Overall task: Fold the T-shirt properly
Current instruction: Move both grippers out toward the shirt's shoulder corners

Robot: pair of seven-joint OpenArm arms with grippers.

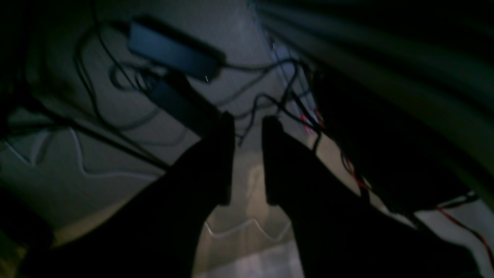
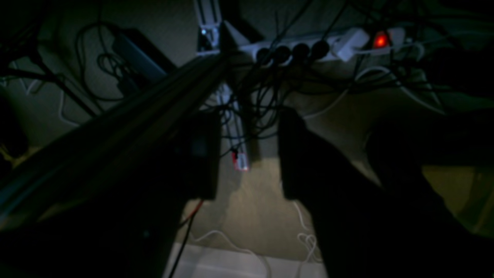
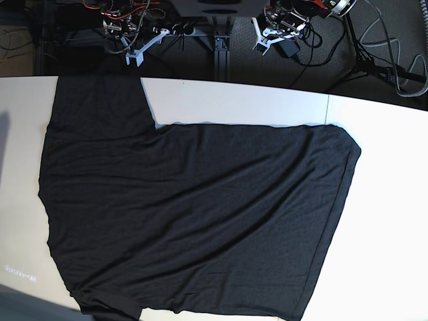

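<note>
Overhead base view: the black T-shirt (image 3: 194, 214) lies spread flat on the white surface (image 3: 374, 234), filling the left and centre of the frame, one sleeve reaching the upper left edge and its hem running diagonally at the right; bare surface shows along the top and right. No print is visible on the upturned side. Both arms sit beyond the top edge, apart from the shirt. Left wrist view: the left claw (image 1: 248, 160) stands with its two dark fingers slightly spread, nothing between them, pointing at a floor strewn with cables (image 1: 266, 102) and a dark power adapter (image 1: 173, 50). Right wrist view: the right claw (image 2: 249, 156) is spread wider, empty, above a power strip (image 2: 308, 48) with a red lit switch.
</note>
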